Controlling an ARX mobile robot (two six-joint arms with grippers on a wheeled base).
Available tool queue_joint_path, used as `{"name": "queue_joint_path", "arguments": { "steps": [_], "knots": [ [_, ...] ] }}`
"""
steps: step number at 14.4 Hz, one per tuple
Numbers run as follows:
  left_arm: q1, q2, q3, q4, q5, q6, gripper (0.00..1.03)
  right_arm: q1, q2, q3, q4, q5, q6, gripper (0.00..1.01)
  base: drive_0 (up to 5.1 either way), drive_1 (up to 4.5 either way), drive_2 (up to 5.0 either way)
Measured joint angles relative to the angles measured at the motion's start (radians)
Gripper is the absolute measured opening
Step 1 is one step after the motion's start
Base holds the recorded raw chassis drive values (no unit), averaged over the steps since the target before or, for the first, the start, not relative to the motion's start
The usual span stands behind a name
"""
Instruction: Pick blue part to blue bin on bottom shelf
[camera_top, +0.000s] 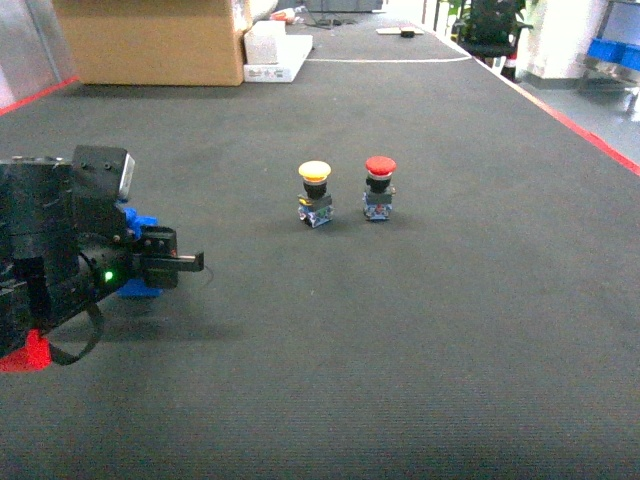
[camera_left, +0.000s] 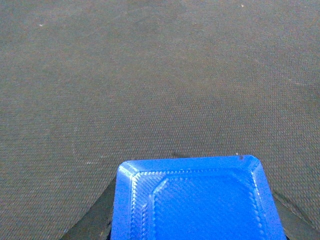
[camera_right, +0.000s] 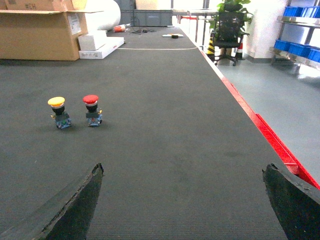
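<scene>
1. At far left of your head view, the left gripper (camera_top: 185, 263) hangs low over the dark mat (camera_top: 420, 350), its black body filling the frame edge, a green light showing on it.
2. The blue part (camera_top: 140, 225) peeks out behind and below that gripper; only slivers of it show from the head.
3. Your left wrist view puts the blue part (camera_left: 195, 200) right at the bottom of the frame, its ridged top face square to the lens, dark finger shapes just visible on either side of it (whether they press on it or merely flank it, you cannot tell).
4. Mid-mat stand two push-buttons, side by side and apart: a yellow button (camera_top: 315, 193) on the left, a red button (camera_top: 379, 186) on the right, both upright.
5. Your right wrist view shows the right gripper (camera_right: 182, 205) with its fingers (camera_right: 75, 205) spread wide, nothing between them but mat.
6. A cardboard box (camera_top: 150, 40) sits at the mat's far left end.
</scene>
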Motion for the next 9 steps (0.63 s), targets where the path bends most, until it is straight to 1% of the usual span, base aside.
{"name": "queue_joint_path", "arguments": {
  "steps": [2, 3, 4, 6, 7, 8, 9],
  "knots": [
    [-0.001, -0.095, -0.114, 0.049, -0.008, 0.01, 0.44, 0.0, 0.0, 0.0, 0.0, 0.0, 0.0, 0.98, 0.0, 0.0, 0.0],
    [-0.003, -0.183, -0.183, 0.068, -0.019, 0.024, 0.44, 0.0, 0.0, 0.0, 0.0, 0.0, 0.0, 0.98, 0.0, 0.0, 0.0],
    [-0.006, -0.337, -0.268, 0.021, -0.027, 0.024, 0.44, 0.0, 0.0, 0.0, 0.0, 0.0, 0.0, 0.98, 0.0, 0.0, 0.0],
    [-0.036, -0.657, -0.406, -0.135, -0.074, -0.024, 0.44, 0.0, 0.0, 0.0, 0.0, 0.0, 0.0, 0.98, 0.0, 0.0, 0.0],
    [-0.057, -0.791, -0.446, -0.211, -0.106, -0.05, 0.44, 0.0, 0.0, 0.0, 0.0, 0.0, 0.0, 0.98, 0.0, 0.0, 0.0],
    [-0.086, -0.925, -0.481, -0.281, -0.15, -0.058, 0.44, 0.0, 0.0, 0.0, 0.0, 0.0, 0.0, 0.98, 0.0, 0.0, 0.0],
    [-0.12, -1.056, -0.506, -0.36, -0.195, -0.077, 0.44, 0.0, 0.0, 0.0, 0.0, 0.0, 0.0, 0.98, 0.0, 0.0, 0.0]
  ]
}}
